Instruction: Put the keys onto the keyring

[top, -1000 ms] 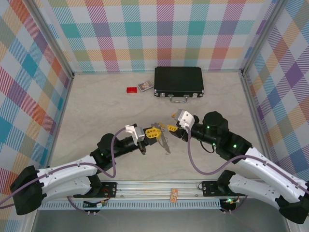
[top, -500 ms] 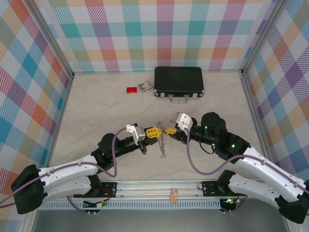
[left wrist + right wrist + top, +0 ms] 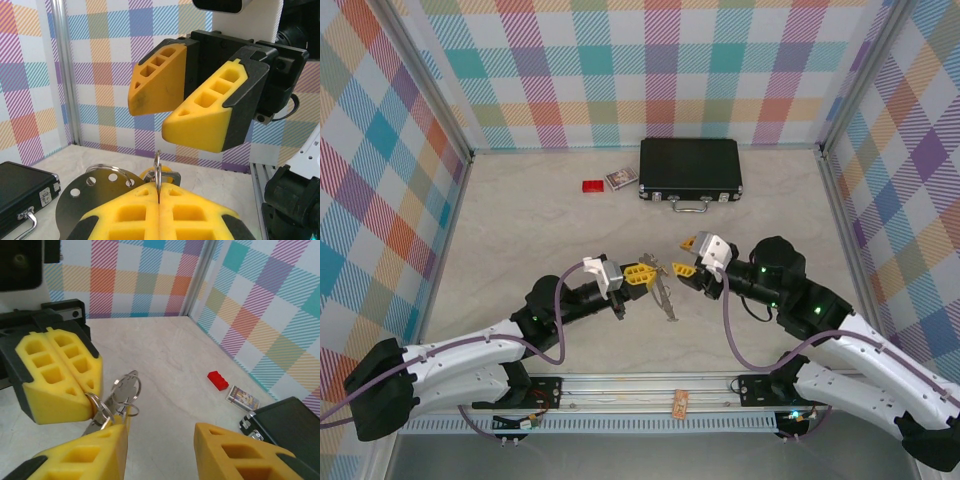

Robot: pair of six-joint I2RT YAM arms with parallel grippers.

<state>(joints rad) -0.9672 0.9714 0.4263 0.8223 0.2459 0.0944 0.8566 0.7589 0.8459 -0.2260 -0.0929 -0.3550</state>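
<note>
My left gripper [image 3: 642, 273] is shut on the keyring [image 3: 158, 170], a thin grey metal ring seen edge-on between its yellow fingers [image 3: 130, 210]. A flat round metal plate with holes hangs from the ring and slants down over the table [image 3: 665, 298]. A yellow-headed key [image 3: 169, 176] sits just behind the ring. In the right wrist view the left gripper [image 3: 87, 395] pinches the keyring [image 3: 97, 405], with the metal plate [image 3: 122, 387] beside it. My right gripper [image 3: 684, 256] stands open just right of the ring, its fingers [image 3: 80, 455] empty.
A black case [image 3: 690, 168] with a silver handle lies at the back. A small red block [image 3: 592, 186] and a small card [image 3: 621, 178] lie to its left. Checked walls close in the table [image 3: 520, 230] on three sides.
The right gripper came up to the ring half a second ago and has since drawn back to the right. The hanging metal plate swung straight, then slanted again. The left gripper stayed shut.
</note>
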